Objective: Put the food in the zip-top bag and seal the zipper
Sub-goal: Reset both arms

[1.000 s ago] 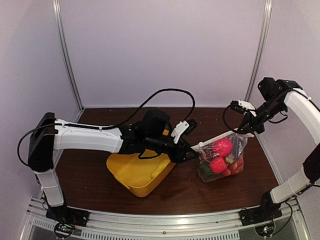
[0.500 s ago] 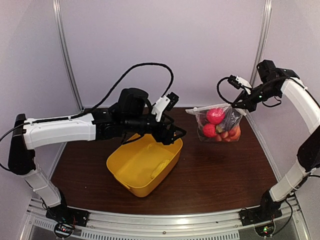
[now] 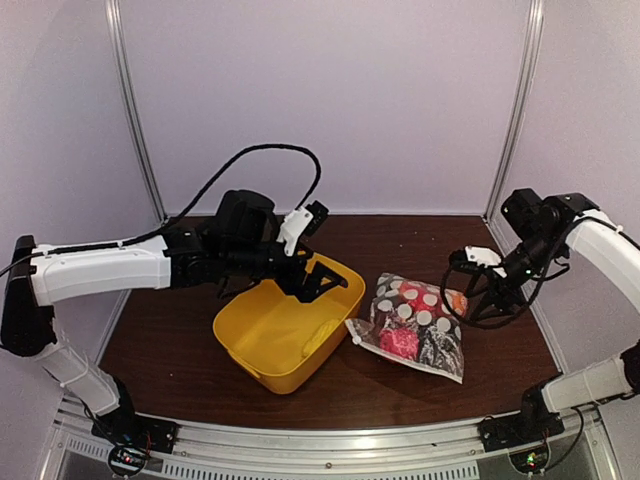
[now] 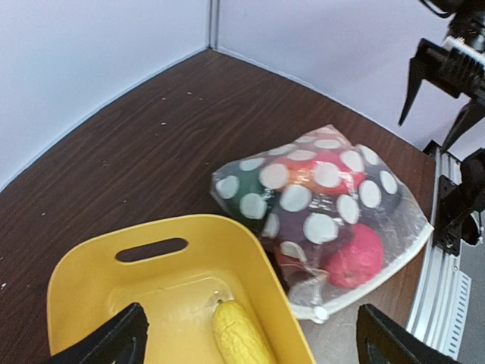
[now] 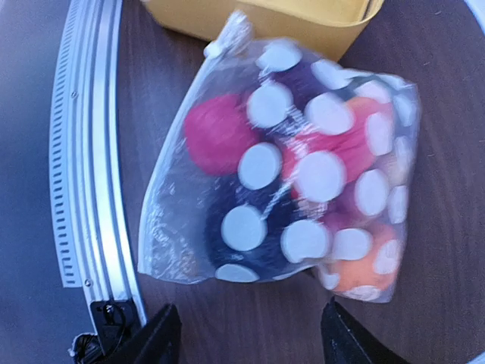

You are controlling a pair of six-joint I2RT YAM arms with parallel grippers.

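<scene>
Left end effector and right end effector spread; 1 zip-top bag, 1 tub.

Robot lab cell: plain white panel walls, metal posts, slotted aluminium rail, wooden table.

The zip-top bag lies flat on the table, just right of the tub, with the food inside it. One more piece sits in the tub. The left gripper hangs over the tub's far rim, and the right gripper hangs at the bag's right.
</scene>
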